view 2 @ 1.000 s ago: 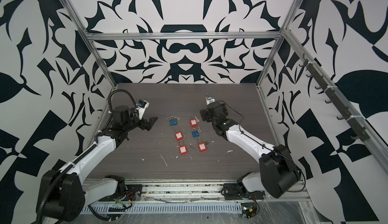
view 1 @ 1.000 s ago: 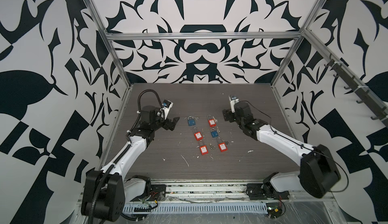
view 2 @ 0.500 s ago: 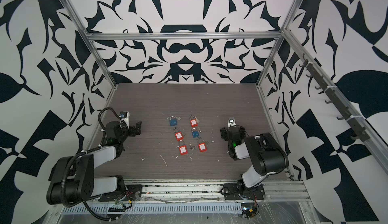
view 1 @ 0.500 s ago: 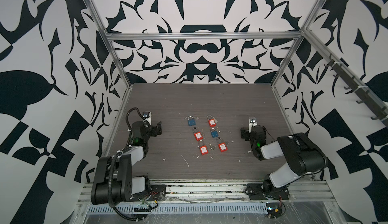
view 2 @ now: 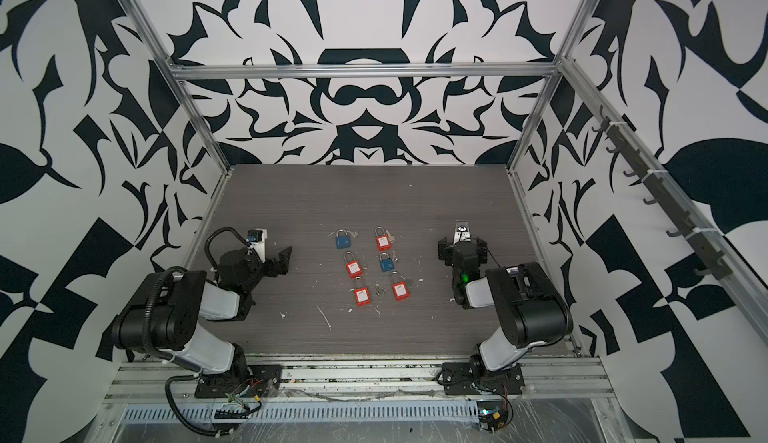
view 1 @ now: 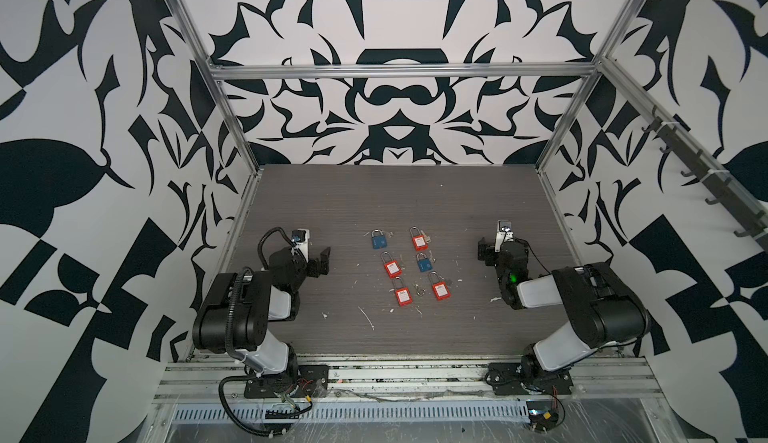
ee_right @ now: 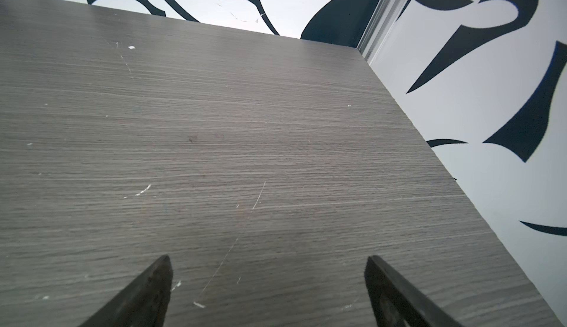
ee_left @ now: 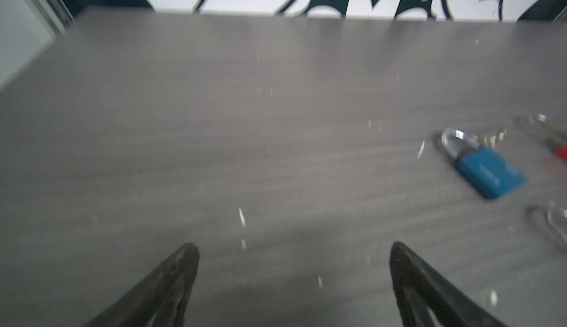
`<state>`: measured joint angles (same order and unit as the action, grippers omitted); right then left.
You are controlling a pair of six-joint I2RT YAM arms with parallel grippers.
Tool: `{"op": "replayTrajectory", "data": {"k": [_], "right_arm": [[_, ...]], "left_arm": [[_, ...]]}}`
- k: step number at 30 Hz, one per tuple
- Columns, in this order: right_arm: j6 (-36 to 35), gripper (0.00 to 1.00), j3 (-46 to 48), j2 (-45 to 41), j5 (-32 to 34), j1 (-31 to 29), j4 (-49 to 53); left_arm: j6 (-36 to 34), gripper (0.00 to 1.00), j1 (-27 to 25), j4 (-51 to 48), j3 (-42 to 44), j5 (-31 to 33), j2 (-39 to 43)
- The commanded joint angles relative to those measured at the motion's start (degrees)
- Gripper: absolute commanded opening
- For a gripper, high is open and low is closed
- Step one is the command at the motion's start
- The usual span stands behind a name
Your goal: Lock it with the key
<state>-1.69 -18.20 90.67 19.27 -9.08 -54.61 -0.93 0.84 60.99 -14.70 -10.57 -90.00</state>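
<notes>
Several padlocks lie in two rows mid-table in both top views: a blue padlock (view 1: 377, 240) (view 2: 342, 240) at the back left, another blue one (view 1: 423, 263), and red padlocks (view 1: 419, 242) (view 1: 402, 295). Small keys (view 1: 427, 236) lie beside them. My left gripper (view 1: 322, 259) (view 2: 282, 259) hangs open left of the locks, holding nothing. The left wrist view, blurred, shows the open left gripper (ee_left: 294, 248) with the blue padlock (ee_left: 487, 172) and its keys (ee_left: 494, 137) off to one side. My right gripper (view 1: 500, 247) (ee_right: 267, 261) stands open over bare table, right of the locks.
White scraps (view 1: 368, 318) litter the grey table (view 1: 415, 196). Patterned walls with metal posts (view 1: 559, 129) close in three sides. Both arms sit folded near the front rail (view 1: 395, 374). A rack of hooks (view 1: 706, 175) runs along the right wall.
Both arms have pulled back from beside the locks toward the front and folded down. Both grippers stayed open. The locks have not moved.
</notes>
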Motion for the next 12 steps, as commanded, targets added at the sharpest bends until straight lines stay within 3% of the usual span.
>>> {"op": "replayTrajectory", "data": {"k": [1, 3, 6, 12], "right_arm": [[0.7, 1.00, -1.2, -1.0, 0.6, 0.2, -0.9], [0.2, 1.00, -1.1, -0.8, -1.4, 0.2, -1.5], [1.1, 1.00, -2.6, -1.2, -9.6, 2.9, 2.9], [0.4, 1.00, -1.7, -1.4, -9.6, 2.9, 0.9]], "left_arm": [[0.8, 0.99, 0.0, -2.4, -3.4, 0.3, 0.4], [1.7, 0.99, -0.1, -5.2, -4.3, 2.8, 1.2], [2.2, 0.99, -0.1, -3.9, -4.4, 4.4, 0.5], [3.1, 0.99, -0.2, -7.9, -6.4, 7.1, 0.6]]}}
